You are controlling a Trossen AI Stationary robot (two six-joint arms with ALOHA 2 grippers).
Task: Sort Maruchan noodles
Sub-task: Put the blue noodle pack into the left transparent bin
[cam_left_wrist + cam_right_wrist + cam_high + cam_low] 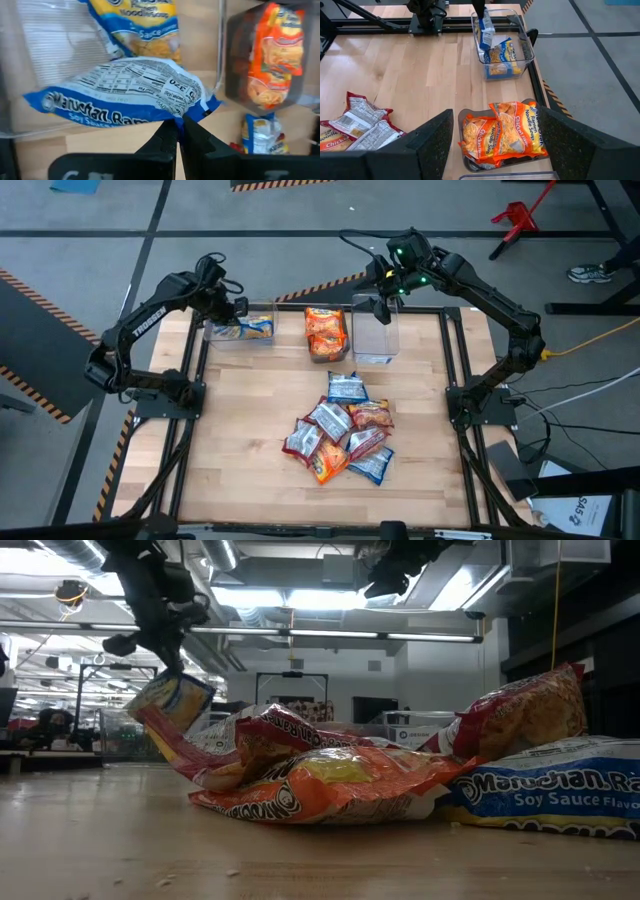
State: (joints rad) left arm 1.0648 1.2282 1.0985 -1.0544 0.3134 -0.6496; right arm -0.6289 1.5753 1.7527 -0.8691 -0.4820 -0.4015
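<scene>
Over the left clear bin (272,310) at the table's far edge, my left gripper (240,312) is shut on a blue-and-yellow noodle packet (120,95). The packet also shows hanging in the right wrist view (486,32) and in the low view (175,700). Another blue-and-yellow packet (501,54) lies in that bin. Orange packets (326,332) fill the middle bin. My right gripper (383,302) hangs open above the right clear bin (375,345), touching nothing. Several mixed packets (340,435) lie piled mid-table. My left gripper pinches the blue-and-yellow packet by its sealed end edge (192,111) between its two fingers (167,137). The fingers come from above, slanting down. The packet hangs tilted below them over the left bin; whether its lower end touches the packet beneath, I cannot tell.
Three bins stand in a row along the far edge, between black frame rails (455,350). Bare wood lies left and right of the pile (235,430). The pile's red, orange and blue packets (330,780) overlap one another.
</scene>
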